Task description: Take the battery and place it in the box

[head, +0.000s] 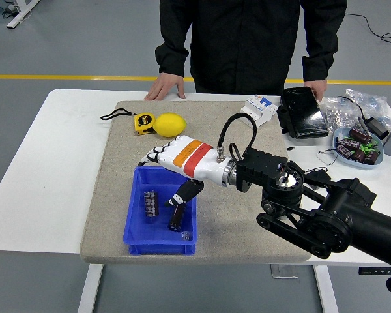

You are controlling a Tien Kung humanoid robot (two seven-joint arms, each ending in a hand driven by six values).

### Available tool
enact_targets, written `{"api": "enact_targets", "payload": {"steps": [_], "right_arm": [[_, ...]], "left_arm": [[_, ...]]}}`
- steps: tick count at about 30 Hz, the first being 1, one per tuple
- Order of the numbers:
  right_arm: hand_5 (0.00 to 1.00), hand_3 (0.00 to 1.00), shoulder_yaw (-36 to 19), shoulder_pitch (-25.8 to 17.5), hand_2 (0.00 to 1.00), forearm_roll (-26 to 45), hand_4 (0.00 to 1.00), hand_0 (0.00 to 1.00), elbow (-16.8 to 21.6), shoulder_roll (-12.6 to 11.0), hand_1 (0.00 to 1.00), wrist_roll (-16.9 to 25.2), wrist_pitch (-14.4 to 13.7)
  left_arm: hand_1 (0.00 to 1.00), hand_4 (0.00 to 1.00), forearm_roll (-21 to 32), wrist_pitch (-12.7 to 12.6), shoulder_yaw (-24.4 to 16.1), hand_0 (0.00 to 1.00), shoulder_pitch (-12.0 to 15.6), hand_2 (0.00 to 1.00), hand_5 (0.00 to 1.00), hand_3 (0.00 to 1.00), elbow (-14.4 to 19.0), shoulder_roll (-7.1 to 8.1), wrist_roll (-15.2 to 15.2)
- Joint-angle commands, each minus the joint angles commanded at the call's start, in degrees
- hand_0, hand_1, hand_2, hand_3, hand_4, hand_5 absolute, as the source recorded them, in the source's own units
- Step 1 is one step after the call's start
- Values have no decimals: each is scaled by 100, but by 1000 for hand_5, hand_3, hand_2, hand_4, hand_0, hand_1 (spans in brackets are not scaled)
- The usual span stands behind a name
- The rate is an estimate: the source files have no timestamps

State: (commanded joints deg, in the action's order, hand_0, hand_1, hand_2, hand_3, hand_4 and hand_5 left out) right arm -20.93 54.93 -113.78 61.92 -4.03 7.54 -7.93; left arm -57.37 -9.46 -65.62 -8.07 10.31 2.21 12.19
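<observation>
The blue box (pixel 135 236) is holding two batteries: one (pixel 176 218) lying lengthwise near its right wall, and another (pixel 150 204), blurred, farther left, below the right hand (pixel 170 171). That hand is hovering directly above with fingers spread, gripping nothing.

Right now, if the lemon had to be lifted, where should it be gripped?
Across the lemon's fat middle, from above, pinching its near and far sides: it lies lengthwise left to right, and the tape measure crowds its left end.
</observation>
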Motion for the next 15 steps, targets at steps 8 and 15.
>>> {"api": "enact_targets", "payload": {"steps": [8,15], "right_arm": [[395,964,-581,-237,836,12,998,458,59,-226,584,22,-275],[404,918,-1666,-908,795,1269,998,448,-16,-564,571,43,-468]], "left_arm": [[690,645,-2,1,-10,732,4,701,554,591,0,0,1],[690,645,-54,7,-56,732,44,699,553,591,0,4,-4]]}}
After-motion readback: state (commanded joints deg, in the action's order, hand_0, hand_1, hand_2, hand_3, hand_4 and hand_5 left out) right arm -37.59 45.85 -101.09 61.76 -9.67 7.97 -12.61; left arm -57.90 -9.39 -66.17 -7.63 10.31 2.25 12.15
